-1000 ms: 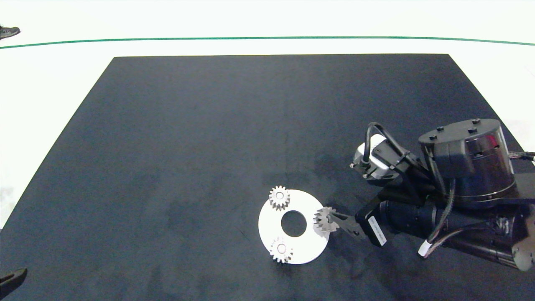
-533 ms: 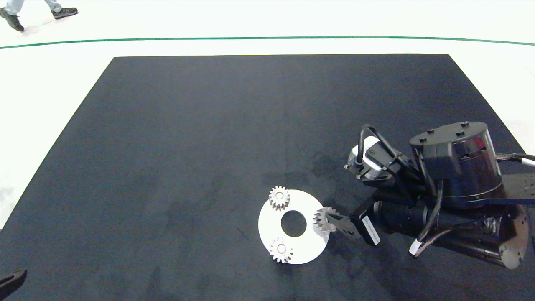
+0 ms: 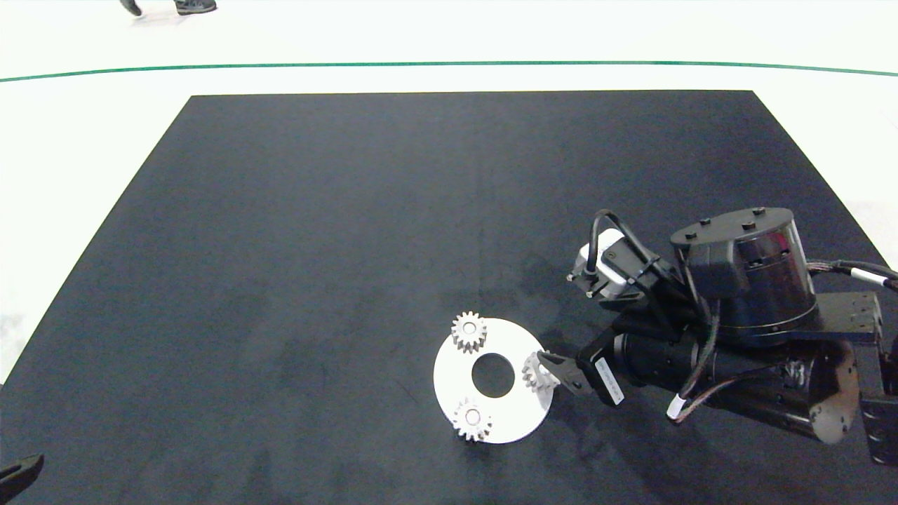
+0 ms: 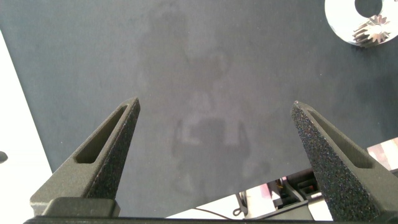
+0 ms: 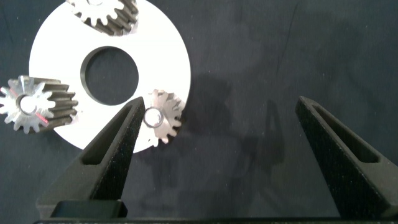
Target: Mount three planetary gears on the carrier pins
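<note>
The three small silvery metal planetary gears sit on the flat white ring-shaped disc: one at the far rim, one at the near rim, and the third on the arm-side rim, with a pale pin showing in its hole. The right hand is spread wide and grips nothing, one finger just beside that gear. A straight withdrawal seems wise, lest the finger nudge it. The left hand hangs wide open and empty above the black counter.
</note>
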